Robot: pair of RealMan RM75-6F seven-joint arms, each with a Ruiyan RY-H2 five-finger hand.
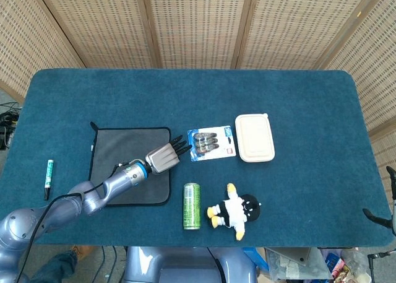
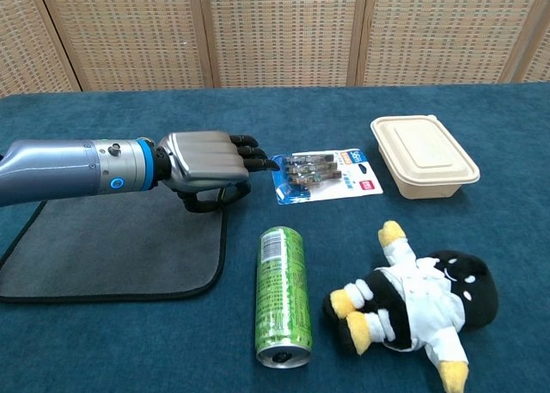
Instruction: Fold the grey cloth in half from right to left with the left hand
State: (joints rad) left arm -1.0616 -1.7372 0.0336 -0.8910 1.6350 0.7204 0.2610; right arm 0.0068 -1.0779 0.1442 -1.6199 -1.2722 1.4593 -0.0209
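- The left hand (image 2: 206, 162) hangs palm-down over the right edge of the grey cloth (image 1: 124, 165), its dark fingers (image 2: 249, 155) stretched out and close together, the thumb curled underneath; it holds nothing that can be seen, and whether the thumb touches the cloth's edge cannot be told.
- The grey cloth lies flat and unfolded on the counter (image 1: 185, 97), spread out beneath the hand and its forearm, with a black border and a small loop at its far left corner.
- Just past the fingertips lies a blue blister pack (image 2: 325, 174) holding dark clips, near the fingers but apart from them.
- Nearer the robot than the hand, a green drinks can (image 2: 284, 294) lies on its side, just off the cloth's right border.
- Beyond the can, further to the right of the hand, a stuffed toy (image 2: 412, 303) in black, white and yellow lies on the counter.
- Beyond the blister pack, well to the right of the hand, sits a closed beige lidded container (image 2: 423, 155).
- Far to the left of the hand, past the cloth, a green-and-white marker (image 1: 48, 178) lies near the counter's edge.
- The right hand (image 1: 387, 215) shows only as dark fingertips at the frame's right edge; its state cannot be told.
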